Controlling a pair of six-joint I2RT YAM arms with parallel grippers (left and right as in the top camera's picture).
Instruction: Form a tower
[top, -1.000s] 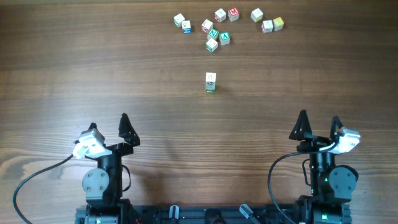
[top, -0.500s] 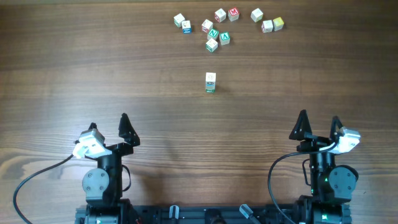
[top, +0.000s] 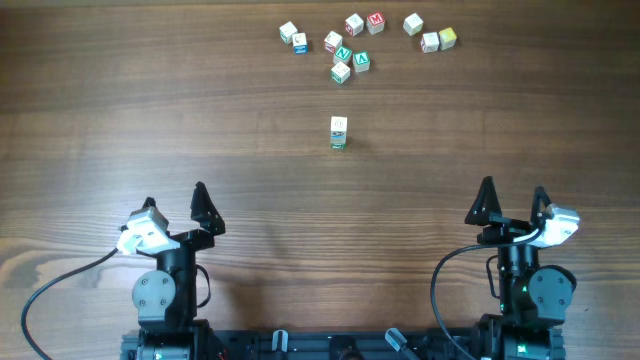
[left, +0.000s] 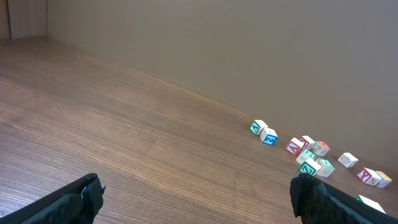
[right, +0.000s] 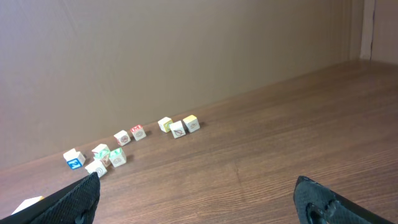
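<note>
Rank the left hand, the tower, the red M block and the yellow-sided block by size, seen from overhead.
1. left hand, clearly largest.
2. tower, slightly longer than one block.
3. red M block and yellow-sided block: alike, so tied.

No change shows against the earlier overhead pictures. The tower (top: 339, 132) has not shifted on the bench (top: 100, 120). The loose cubes (top: 343, 53) beyond the tower, and the left tool (top: 174, 193) and right tool (top: 513, 186) nearer than it, have not moved or altered their spread.
</note>
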